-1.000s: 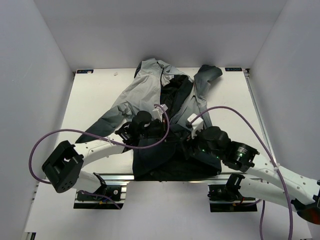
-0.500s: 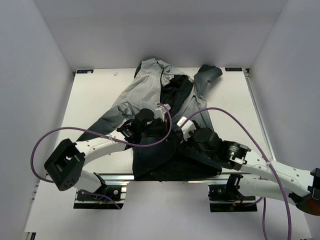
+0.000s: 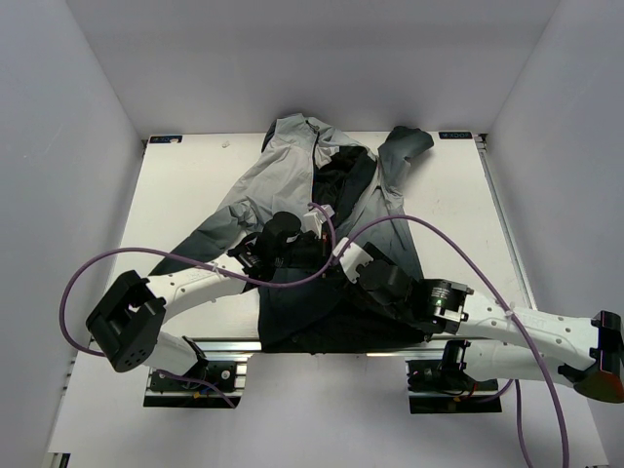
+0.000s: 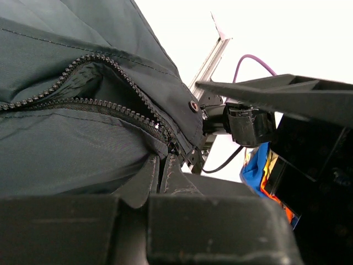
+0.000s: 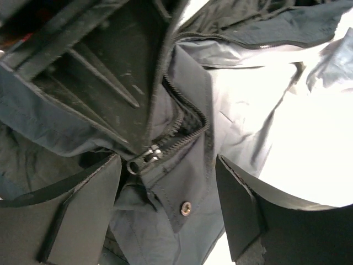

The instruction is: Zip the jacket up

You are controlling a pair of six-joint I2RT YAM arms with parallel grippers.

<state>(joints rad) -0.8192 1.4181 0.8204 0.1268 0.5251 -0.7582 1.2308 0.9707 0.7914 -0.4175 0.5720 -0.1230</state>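
Note:
The jacket [image 3: 292, 185] lies flat on the table with its hood at the far end, its front open above and its dark hem nearest me. My left gripper [image 3: 310, 255] is shut on the jacket's dark fabric right beside the low end of the zipper [image 4: 110, 107], with its fingertips [image 4: 144, 179] pressed together. My right gripper [image 3: 343, 261] is open, with its fingers [image 5: 83, 212] on either side of the zipper slider [image 5: 148, 154] and the flap with a metal snap [image 5: 186, 208]. It touches neither.
White walls enclose the table on three sides. The table's near edge, with the aluminium rail [image 3: 234, 343] and both arm bases, lies just behind the hem. Purple cables [image 3: 107, 268] loop over both arms. The jacket's left sleeve [image 3: 210, 234] spreads out to the left.
My right arm has turned, keeping its open gripper close beside the left gripper at the zipper's low end. The left gripper has stayed in place.

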